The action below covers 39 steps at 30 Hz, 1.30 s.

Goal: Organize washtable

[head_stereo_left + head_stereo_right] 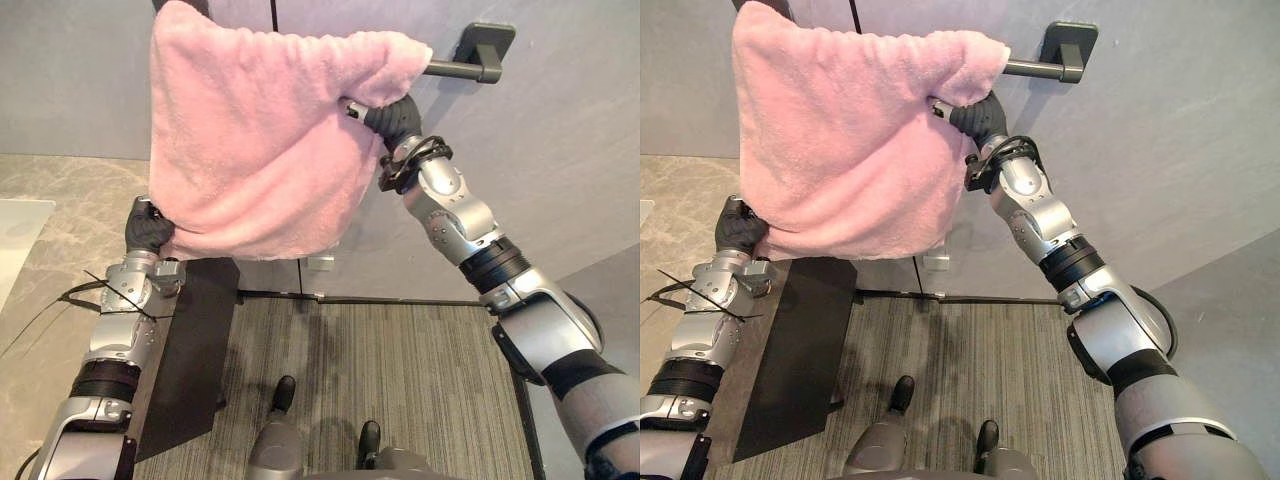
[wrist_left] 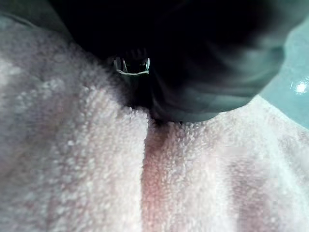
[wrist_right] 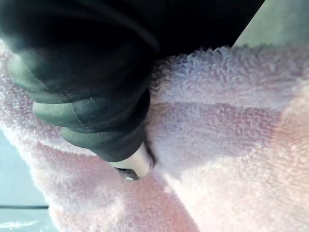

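A pink fluffy towel [image 1: 260, 140] hangs spread against the grey wall, its top edge level with a dark towel bar [image 1: 455, 68] that sticks out to its right. My left hand [image 1: 148, 230] is at the towel's lower left corner, buried in the cloth [image 2: 96, 169]. My right hand [image 1: 392, 118] is raised to the towel's upper right edge, just below the bar, and pushed into the pile [image 3: 231, 145]. In both wrist views the dark covers [image 2: 193, 72] [image 3: 87, 96] press straight against pink cloth, which creases at each hand.
A beige marble counter [image 1: 40, 260] runs along the left, with a pale basin edge [image 1: 15, 240] at the far left. A dark panel [image 1: 195, 340] drops from the counter's front. Striped grey carpet [image 1: 400, 380] lies below the wall.
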Available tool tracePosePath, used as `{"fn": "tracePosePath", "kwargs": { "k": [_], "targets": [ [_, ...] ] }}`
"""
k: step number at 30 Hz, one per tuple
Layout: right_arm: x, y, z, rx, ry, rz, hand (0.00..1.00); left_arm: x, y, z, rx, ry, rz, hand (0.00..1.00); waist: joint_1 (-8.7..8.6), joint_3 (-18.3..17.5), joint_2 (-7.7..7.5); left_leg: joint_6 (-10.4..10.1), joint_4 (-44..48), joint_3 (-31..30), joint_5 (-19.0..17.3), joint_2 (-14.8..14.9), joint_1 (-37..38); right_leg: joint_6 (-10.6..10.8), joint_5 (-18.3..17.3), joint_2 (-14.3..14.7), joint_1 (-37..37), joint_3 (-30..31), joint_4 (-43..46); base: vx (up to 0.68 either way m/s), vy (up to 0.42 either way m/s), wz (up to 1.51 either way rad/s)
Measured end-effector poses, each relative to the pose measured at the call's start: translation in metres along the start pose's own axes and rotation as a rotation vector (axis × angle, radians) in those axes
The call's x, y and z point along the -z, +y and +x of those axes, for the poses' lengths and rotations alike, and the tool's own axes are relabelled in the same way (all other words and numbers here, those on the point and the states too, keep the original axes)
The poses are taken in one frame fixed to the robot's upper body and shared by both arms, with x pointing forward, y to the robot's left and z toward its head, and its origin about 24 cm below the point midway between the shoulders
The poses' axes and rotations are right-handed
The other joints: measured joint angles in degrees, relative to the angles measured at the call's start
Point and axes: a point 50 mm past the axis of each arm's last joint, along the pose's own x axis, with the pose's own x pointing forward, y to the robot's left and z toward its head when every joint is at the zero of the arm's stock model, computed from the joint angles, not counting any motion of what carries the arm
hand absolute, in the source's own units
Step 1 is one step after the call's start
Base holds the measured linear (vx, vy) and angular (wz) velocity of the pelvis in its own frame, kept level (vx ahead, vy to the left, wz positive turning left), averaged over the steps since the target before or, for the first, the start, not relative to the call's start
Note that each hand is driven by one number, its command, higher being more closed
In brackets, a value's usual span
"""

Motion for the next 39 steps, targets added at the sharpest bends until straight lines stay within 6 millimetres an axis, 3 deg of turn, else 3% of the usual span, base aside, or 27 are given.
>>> {"fn": "tracePosePath", "kwargs": {
  "k": [18, 23, 39],
  "targets": [
    [0.014, -0.006, -0.01, -0.01, 0.039, 0.014, 1.0, 0.007, 0.001, -0.005, -0.017, 0.021, 0.014, 1.0, -0.14, -0.1, 0.06, 0.0, 0.0, 0.7, 0.0, 0.0, 0.6, 0.0, 0.0, -0.1, 0.0, 0.8, 0.5, 0.0, -0.001, -0.01],
    [0.019, -0.008, -0.013, -0.001, 0.054, 0.02, 1.0, 0.011, -0.004, -0.006, -0.043, 0.031, 0.033, 1.0, -0.16, -0.7, 0.92, 0.0, 0.0, 0.5, 0.0, 0.0, 0.5, 0.0, 0.0, -0.1, 0.0, 0.6, 0.5, 0.0, 0.0, 0.01],
    [0.025, -0.009, -0.015, 0.034, 0.07, 0.086, 1.0, -0.026, -0.026, 0.029, -0.044, -0.072, 0.023, 1.0, -0.88, -1.7, 1.21, -0.1, 0.0, 0.1, 0.6, 0.0, -0.6, 0.0, 0.0, -0.1, -1.1, 0.2, 1.1, 0.0, 0.0, 0.01]
  ]
}}
